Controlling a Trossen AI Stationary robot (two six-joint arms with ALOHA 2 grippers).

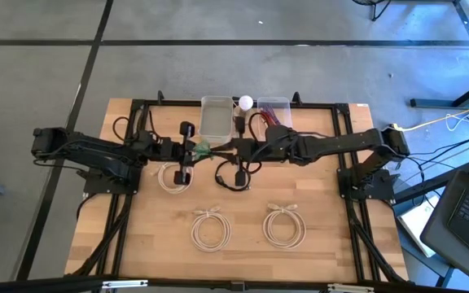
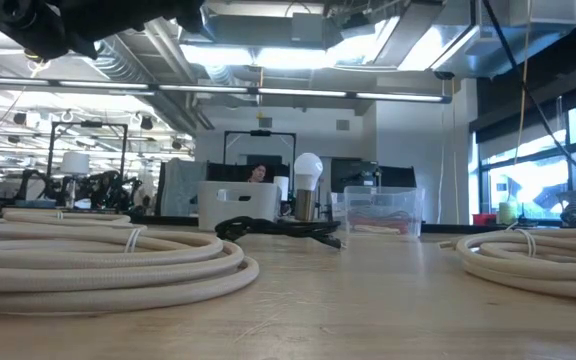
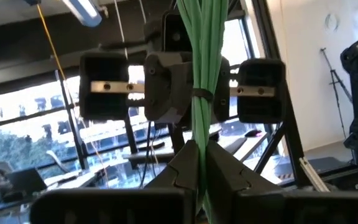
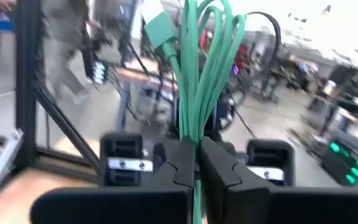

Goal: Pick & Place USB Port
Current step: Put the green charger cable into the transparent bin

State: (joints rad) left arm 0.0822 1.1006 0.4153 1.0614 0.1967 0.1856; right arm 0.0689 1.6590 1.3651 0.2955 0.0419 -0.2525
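Note:
A bundle of green cable (image 1: 203,149) hangs above the middle of the table between my two grippers. The left wrist view shows its strands (image 3: 204,56) bound by a dark tie. The right wrist view shows its loops (image 4: 199,68) and a green USB plug (image 4: 159,28) at one end. My left gripper (image 1: 195,150) comes from the table's left and is shut on the bundle. My right gripper (image 1: 215,150) comes from the right, faces the left one, and is also shut on it. My left gripper pinches the green bundle's strands (image 3: 199,134) between its two fingers (image 3: 182,165), several strands together. The fingers come roughly level from the table's left. The bundle is lifted clear of the table. My right gripper pinches the bundle below its loops (image 4: 196,127) between its two fingers (image 4: 219,165), several strands together. The fingers come level from the table's right. The loops and the plug stick out past the fingertips, clear of the table.
Two white cable coils (image 1: 210,229) (image 1: 285,226) lie near the front, and a third (image 1: 172,177) lies under the left arm. A black cable (image 1: 233,179) lies mid-table. Two clear bins (image 1: 216,115) (image 1: 275,108) and a light bulb (image 1: 245,102) stand at the far edge.

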